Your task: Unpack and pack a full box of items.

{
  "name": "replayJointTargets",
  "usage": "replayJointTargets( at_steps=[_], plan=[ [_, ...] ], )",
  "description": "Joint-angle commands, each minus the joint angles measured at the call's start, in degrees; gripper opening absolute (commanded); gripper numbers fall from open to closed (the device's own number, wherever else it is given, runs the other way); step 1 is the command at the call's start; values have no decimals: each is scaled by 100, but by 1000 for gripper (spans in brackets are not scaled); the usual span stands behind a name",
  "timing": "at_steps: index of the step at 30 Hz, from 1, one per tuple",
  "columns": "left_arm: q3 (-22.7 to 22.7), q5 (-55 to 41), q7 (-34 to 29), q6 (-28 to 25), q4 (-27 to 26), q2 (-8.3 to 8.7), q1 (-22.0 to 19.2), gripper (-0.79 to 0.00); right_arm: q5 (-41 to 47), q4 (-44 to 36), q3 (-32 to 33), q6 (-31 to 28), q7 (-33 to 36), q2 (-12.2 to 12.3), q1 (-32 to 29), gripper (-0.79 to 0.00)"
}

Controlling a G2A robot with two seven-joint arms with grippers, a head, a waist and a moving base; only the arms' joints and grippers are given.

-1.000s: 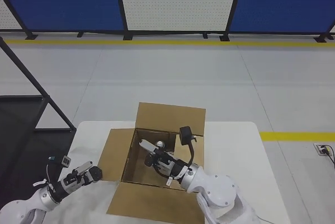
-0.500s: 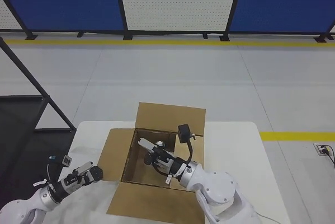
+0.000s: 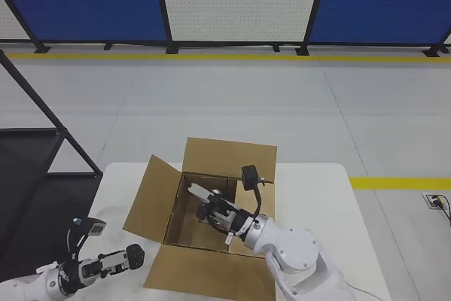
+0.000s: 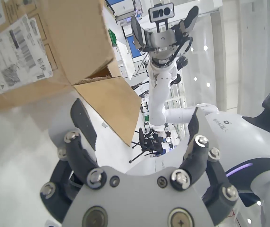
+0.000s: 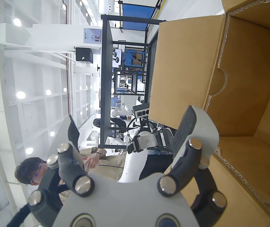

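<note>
Low at the near left corner of the white table (image 3: 315, 197), the left gripper (image 3: 133, 255) sits with its jaws spread and nothing between them, just left of the open brown cardboard box (image 3: 230, 156), which stands mid-table with its flaps folded out. The right gripper (image 3: 202, 203) hangs over the box's opening, towards its left wall, fingers parted and empty. I cannot make out any items inside. To my eye the right arm is much the better placed to reach down in
</note>
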Motion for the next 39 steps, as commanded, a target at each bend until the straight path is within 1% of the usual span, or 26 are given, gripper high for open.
replayJointTargets(
  at_steps=[1,4,8,11,17,19,22,31,33,39],
  plan=[
    [-56,328,174,-172,-69,24,50,0,11,-7,19,-6,-2,7,-12,0],
    [-50,693,519,-516,-59,39,150,0,18,-18,44,1,2,19,-28,0],
    [-34,745,840,-837,-27,41,171,0,26,2,35,17,8,27,-6,0],
    [-32,910,1063,-1059,97,36,153,0,53,41,17,36,10,27,37,0],
    [170,1657,1505,-1502,274,14,14,0,96,79,20,36,14,37,66,0],
    [211,1973,1766,-1763,286,3,-26,0,94,72,25,49,12,42,65,0],
    [315,2736,2349,-2267,416,-38,-133,0,78,59,22,131,37,52,62,0],
    [332,2806,2414,-2301,432,-44,-141,0,78,59,22,131,37,52,62,0],
    [388,2976,2451,-2235,315,-48,-109,0,78,59,22,131,37,52,62,0],
    [490,3769,3187,-2250,114,-91,-54,0,51,-78,44,25,-27,77,-110,0]
  ],
)
